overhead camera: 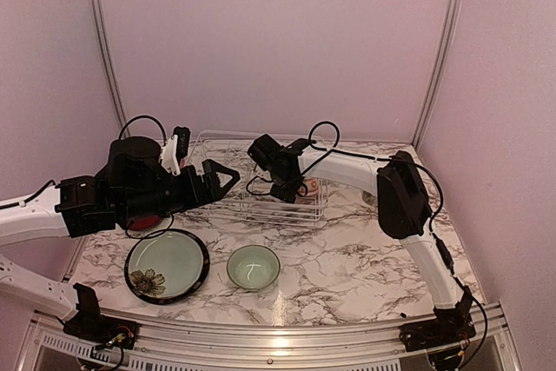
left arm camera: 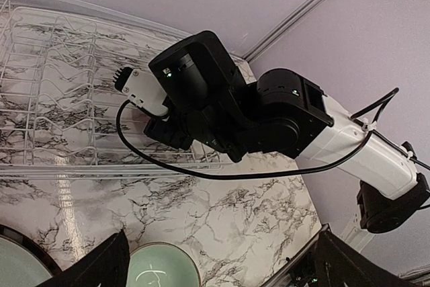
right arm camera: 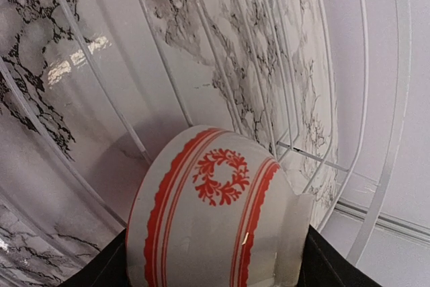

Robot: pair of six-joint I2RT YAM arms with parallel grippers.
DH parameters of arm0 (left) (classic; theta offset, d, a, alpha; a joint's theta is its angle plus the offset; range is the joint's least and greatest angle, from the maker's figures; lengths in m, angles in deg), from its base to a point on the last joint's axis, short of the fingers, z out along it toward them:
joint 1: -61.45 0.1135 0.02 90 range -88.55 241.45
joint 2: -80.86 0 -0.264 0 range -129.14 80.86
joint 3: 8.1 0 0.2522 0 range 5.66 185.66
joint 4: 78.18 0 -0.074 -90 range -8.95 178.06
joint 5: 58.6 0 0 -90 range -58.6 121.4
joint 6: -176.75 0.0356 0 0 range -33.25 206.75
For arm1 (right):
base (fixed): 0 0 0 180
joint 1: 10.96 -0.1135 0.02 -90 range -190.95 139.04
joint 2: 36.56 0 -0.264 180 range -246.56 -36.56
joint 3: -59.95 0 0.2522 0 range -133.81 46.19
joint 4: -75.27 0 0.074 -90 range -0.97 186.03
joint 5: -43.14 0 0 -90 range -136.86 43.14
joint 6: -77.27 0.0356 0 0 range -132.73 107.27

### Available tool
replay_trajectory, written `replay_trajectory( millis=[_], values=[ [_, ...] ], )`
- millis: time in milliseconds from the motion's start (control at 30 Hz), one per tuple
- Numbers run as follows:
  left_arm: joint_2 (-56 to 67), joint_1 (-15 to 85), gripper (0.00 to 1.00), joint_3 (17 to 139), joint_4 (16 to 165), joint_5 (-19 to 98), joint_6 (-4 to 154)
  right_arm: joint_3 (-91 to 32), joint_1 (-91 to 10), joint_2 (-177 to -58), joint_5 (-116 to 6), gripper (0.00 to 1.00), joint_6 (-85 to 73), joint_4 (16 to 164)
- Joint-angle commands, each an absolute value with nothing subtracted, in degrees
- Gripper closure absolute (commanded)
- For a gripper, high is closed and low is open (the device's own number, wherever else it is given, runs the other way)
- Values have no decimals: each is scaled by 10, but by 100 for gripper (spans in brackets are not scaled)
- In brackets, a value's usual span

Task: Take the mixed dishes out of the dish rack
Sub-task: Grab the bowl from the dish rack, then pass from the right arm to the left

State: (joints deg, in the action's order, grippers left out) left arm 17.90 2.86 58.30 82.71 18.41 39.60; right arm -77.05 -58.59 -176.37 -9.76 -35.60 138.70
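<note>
Since the right gripper [right arm camera: 215, 268] pinched the bowl [right arm camera: 215, 210], left gripper [overhead camera: 224, 178] gaping empty, we figured lifting straight up cleared the dish rack [overhead camera: 261, 215].

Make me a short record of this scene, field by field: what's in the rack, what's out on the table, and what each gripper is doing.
in rack: red-and-white patterned bowl, toward the right end of the dish rack; no other dish visible there
on table: pale green flowered plate with black rim; small pale green bowl to its right, not touching
left: left gripper open, empty, hovering by the rack's left front
right: right gripper inside the rack, a finger on either side of the patterned bowl; firm grip not clear
</note>
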Motion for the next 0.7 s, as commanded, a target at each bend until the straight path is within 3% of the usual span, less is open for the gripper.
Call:
replay_trajectory(
  millis=[0, 667],
  values=[
    [166, 32, 1, 610, 828, 188, 407, -753, -589, -1725, -79, 47, -346, 1365],
    [202, 32, 1, 579, 842, 164, 391, -754, -576, -1692, -156, 53, -323, 1286]
  ],
)
